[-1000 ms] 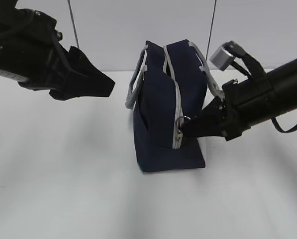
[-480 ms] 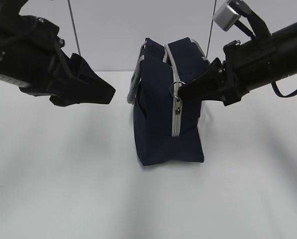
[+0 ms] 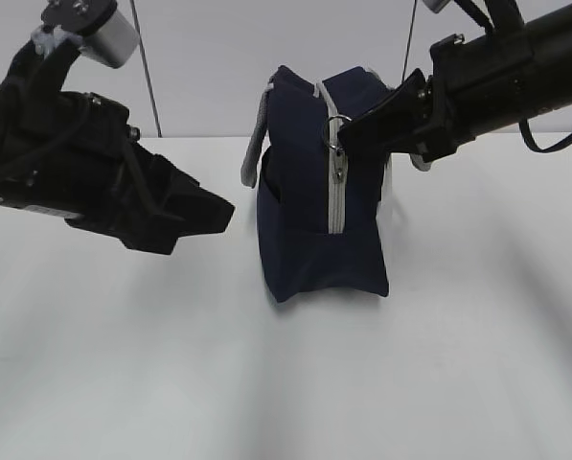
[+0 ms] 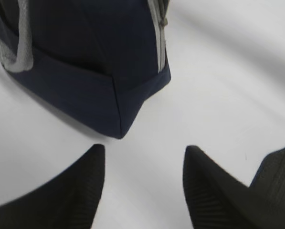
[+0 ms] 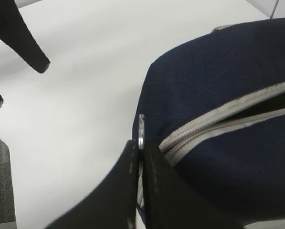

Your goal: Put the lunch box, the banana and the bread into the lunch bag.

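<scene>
The navy lunch bag (image 3: pixel 314 201) stands on the white table, its end with the grey zipper facing me. It also shows in the left wrist view (image 4: pixel 85 62) and the right wrist view (image 5: pixel 228 119). My right gripper (image 3: pixel 343 134) is shut on the metal ring of the zipper pull (image 5: pixel 141 131) near the top of the bag's end. The zipper (image 5: pixel 228 119) gapes a little along the top. My left gripper (image 3: pixel 218 213) is open and empty, left of the bag, above the table (image 4: pixel 144 152). The lunch box, banana and bread are out of view.
White table (image 3: pixel 286 383) all round the bag. A grey handle (image 3: pixel 259 144) hangs on the bag's left side. Two thin vertical rods (image 3: pixel 147 67) stand behind.
My right gripper has risen along the bag's end with the zipper ring, from low down to near the top. My left gripper has dropped slightly and moved toward the bag.
</scene>
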Controlling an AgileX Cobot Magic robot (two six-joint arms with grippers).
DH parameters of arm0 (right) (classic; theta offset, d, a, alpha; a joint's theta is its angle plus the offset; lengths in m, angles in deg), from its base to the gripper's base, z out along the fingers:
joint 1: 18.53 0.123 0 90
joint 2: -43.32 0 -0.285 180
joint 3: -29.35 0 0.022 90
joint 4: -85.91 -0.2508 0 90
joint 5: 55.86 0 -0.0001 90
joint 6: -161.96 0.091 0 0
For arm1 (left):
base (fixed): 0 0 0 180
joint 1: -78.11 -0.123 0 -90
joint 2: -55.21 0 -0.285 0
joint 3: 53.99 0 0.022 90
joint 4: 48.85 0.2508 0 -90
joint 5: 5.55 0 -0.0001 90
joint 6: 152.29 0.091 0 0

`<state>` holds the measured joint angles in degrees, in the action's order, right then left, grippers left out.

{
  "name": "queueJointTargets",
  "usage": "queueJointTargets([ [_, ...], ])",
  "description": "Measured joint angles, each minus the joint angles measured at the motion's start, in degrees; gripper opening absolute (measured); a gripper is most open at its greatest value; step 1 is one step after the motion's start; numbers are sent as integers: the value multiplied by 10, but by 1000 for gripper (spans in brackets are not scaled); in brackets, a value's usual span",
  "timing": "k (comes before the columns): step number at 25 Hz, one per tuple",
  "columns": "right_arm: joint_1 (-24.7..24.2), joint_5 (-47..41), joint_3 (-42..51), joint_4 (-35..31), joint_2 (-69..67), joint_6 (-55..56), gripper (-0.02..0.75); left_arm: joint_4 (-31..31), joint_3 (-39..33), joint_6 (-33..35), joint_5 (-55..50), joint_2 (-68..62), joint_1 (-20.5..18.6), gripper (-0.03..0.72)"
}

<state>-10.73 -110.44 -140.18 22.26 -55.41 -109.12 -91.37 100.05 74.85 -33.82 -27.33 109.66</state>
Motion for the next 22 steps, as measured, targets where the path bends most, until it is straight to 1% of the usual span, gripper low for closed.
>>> queueJointTargets([
  [2, 0, 0, 0, 0, 0, 0, -16, -84, -12, 90, 28, -3, 0, 380],
  [3, 0, 0, 0, -2, 0, 0, -16, -137, -17, 131, 36, -7, 0, 380],
  [4, 0, 0, 0, -1, 0, 0, -16, -190, -20, 179, 40, -15, 0, 380],
  [6, 0, 0, 0, -1, 0, 0, -16, -272, -22, 255, 39, -38, 0, 380],
  [8, 0, 0, 0, -3, 0, 0, -16, -345, -22, 314, 39, -60, 0, 380],
  [10, 0, 0, 0, -3, 0, 0, -16, -399, -22, 371, 34, -81, 0, 380],
  [12, 0, 0, 0, -3, 0, 0, -16, -441, -22, 409, 28, -102, 0, 382],
  [16, 0, 0, 0, -3, 0, 0, -16, -489, -22, 474, 25, -129, 0, 387],
  [22, 0, 0, -2, -3, 0, 0, -16, -568, -22, 579, 44, -156, 0, 437],
])
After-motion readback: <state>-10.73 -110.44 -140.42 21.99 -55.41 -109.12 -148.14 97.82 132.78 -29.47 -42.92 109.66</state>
